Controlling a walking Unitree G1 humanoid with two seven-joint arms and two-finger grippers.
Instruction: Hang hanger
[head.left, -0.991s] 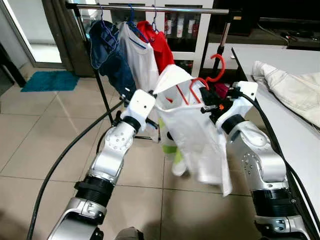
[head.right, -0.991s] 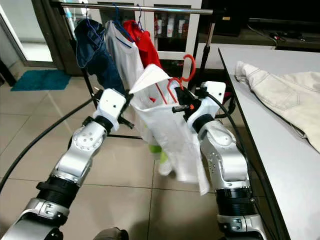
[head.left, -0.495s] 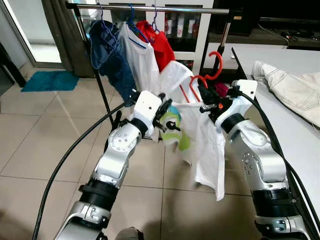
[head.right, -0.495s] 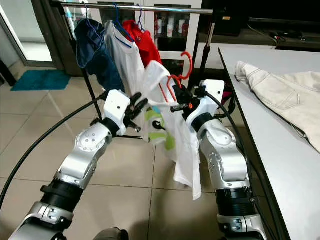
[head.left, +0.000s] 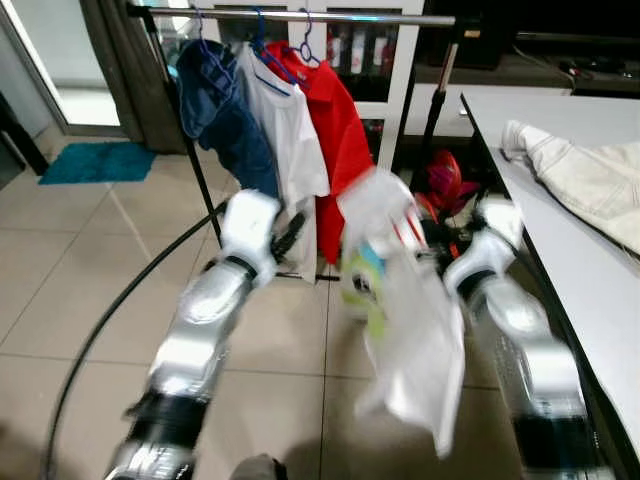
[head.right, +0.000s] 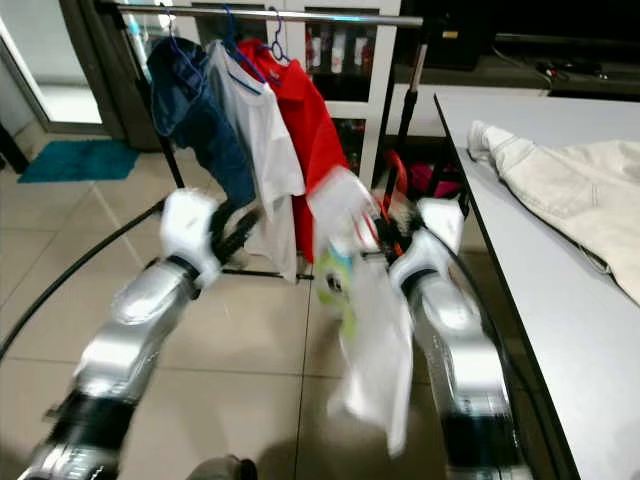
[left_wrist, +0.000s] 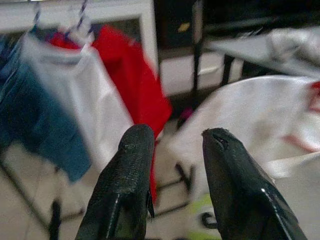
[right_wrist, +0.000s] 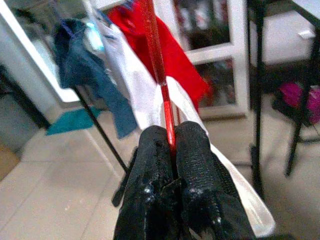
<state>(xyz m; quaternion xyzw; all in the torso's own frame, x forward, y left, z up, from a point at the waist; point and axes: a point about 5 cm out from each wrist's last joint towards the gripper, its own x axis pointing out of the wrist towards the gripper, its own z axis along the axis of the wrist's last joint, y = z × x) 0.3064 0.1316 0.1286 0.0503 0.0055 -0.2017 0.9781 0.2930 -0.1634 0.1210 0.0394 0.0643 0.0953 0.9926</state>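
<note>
A white shirt (head.left: 415, 330) hangs on a red hanger (right_wrist: 159, 75). My right gripper (right_wrist: 172, 145) is shut on the hanger's stem and holds it low in front of the clothes rack rail (head.left: 300, 17). In the eye views that gripper (head.left: 435, 238) is blurred, just right of the shirt's collar. My left gripper (left_wrist: 175, 150) is open with nothing between its fingers. It sits (head.left: 290, 232) to the left of the shirt, apart from it. On the rail hang a blue garment (head.left: 225, 110), a white shirt (head.left: 290, 130) and a red shirt (head.left: 340, 130).
A white table (head.left: 560, 130) along the right side carries cream trousers (head.left: 590, 175). A black cable (head.left: 110, 320) hangs from my left arm, above the tiled floor. A teal mat (head.left: 100, 160) lies at the far left. A pink item (head.left: 445, 175) sits right of the rack, by the table.
My left gripper has drawn back to the left, away from the shirt. The right gripper has come down with the hanger and shirt. Both eye views are now motion-blurred.
</note>
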